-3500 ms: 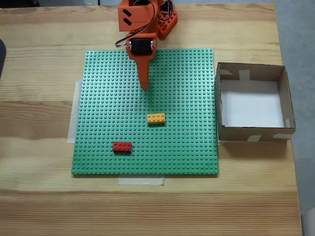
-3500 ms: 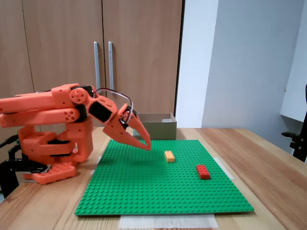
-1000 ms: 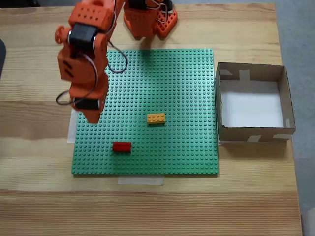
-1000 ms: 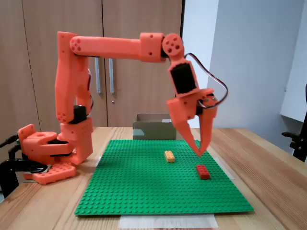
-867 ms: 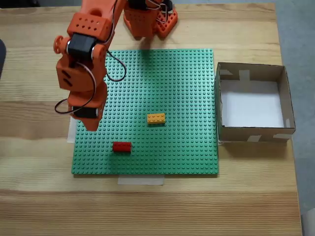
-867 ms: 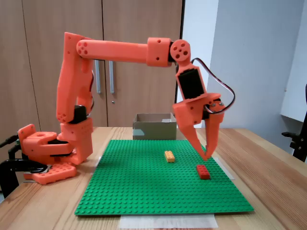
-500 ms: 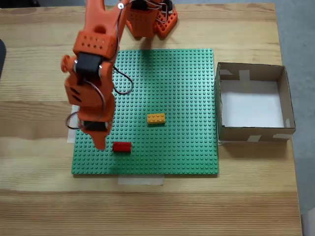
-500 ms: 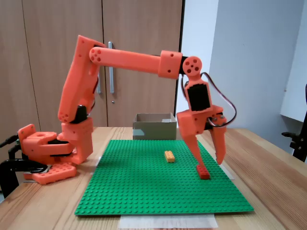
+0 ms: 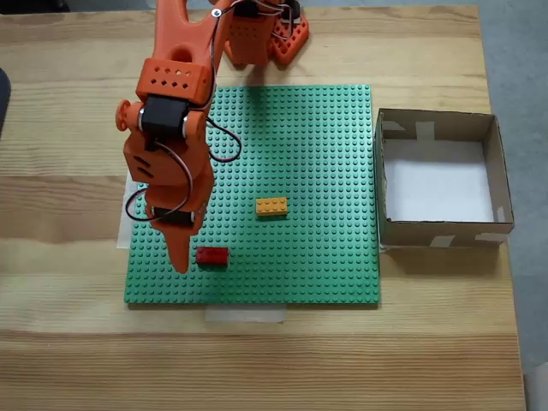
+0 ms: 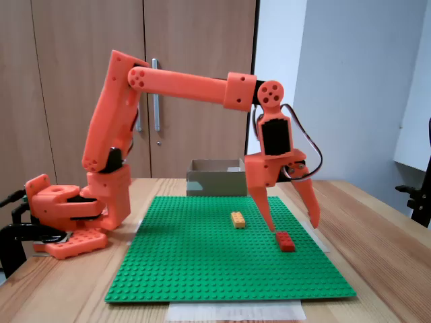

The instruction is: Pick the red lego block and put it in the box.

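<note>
Wooden surface (image 9: 68,342), seen from above in one fixed view and from the side in the other (image 10: 377,235). On it lies a green studded baseplate (image 9: 325,145) (image 10: 202,269), with pale tape strips showing at its near and left edges in the view from above. The orange arm (image 9: 175,77) (image 10: 182,81) rises from its base at the far edge of the surface (image 9: 274,34) (image 10: 67,215) and reaches out over the baseplate.

The box (image 9: 495,171), brown cardboard with low walls, a white floor and pale tape on its rims, stands on the surface just beside the right edge of the baseplate in the view from above; in the side view it sits behind the baseplate (image 10: 215,178).

The pincer (image 10: 291,225) points downward with its jaws spread wide and nothing between them. One finger (image 10: 264,212) comes down close beside the red lego block; the other (image 10: 310,205) hangs toward the baseplate's edge. From above, the pincer tip (image 9: 181,261) lies just left of the block; contact cannot be judged.

The red lego block (image 9: 211,255) (image 10: 285,241) rests on the baseplate near its front edge, well apart from the box. A yellow-orange brick (image 9: 271,205) (image 10: 238,219) rests nearer the baseplate's middle.
</note>
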`<act>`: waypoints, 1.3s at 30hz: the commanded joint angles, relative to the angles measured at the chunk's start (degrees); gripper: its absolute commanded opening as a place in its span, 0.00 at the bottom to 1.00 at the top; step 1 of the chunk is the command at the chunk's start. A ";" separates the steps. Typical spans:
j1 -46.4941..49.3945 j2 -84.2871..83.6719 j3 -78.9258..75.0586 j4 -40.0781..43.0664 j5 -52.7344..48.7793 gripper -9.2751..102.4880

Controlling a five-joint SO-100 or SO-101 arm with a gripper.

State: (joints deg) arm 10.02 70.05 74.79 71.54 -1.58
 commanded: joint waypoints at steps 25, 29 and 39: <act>-4.83 -3.96 -0.97 -0.97 -1.14 0.37; -4.83 -5.45 -1.67 -0.97 0.18 0.36; -4.04 -6.68 -2.20 -2.29 0.00 0.35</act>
State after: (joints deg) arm 5.62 62.84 74.79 69.70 -1.58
